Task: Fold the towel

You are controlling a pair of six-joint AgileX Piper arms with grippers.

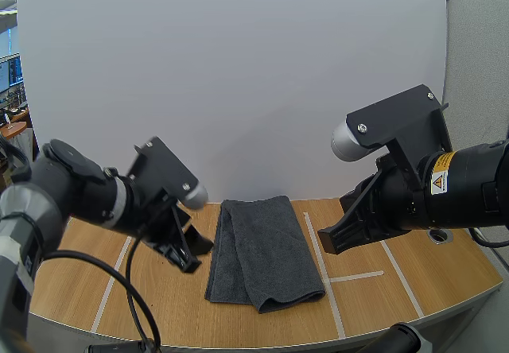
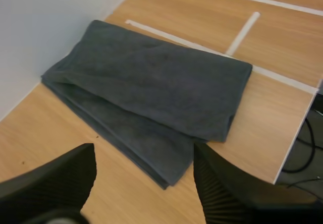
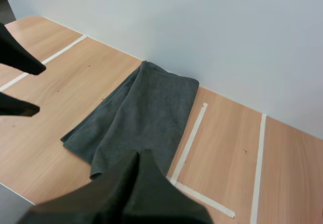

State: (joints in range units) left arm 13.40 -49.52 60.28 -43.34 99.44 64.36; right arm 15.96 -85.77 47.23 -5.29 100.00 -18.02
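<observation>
A dark grey towel (image 1: 266, 250) lies folded lengthwise on the wooden table (image 1: 374, 301), its far end against the white back wall. My left gripper (image 1: 192, 254) hovers just left of the towel's middle. In the left wrist view it is open (image 2: 144, 183), its fingers apart above the towel's (image 2: 151, 93) long layered edge, with nothing between them. My right gripper (image 1: 332, 240) hangs to the right of the towel. In the right wrist view it is shut (image 3: 140, 156) as one dark wedge over the towel's (image 3: 144, 115) near end. The left gripper (image 3: 20, 82) shows across the towel.
White tape lines (image 1: 322, 265) mark the table to the right of the towel, with one more line (image 1: 111, 285) on the left. A round hole (image 1: 439, 234) sits at the table's right side. The curved front edge (image 1: 262, 343) is close in front of the towel's near end.
</observation>
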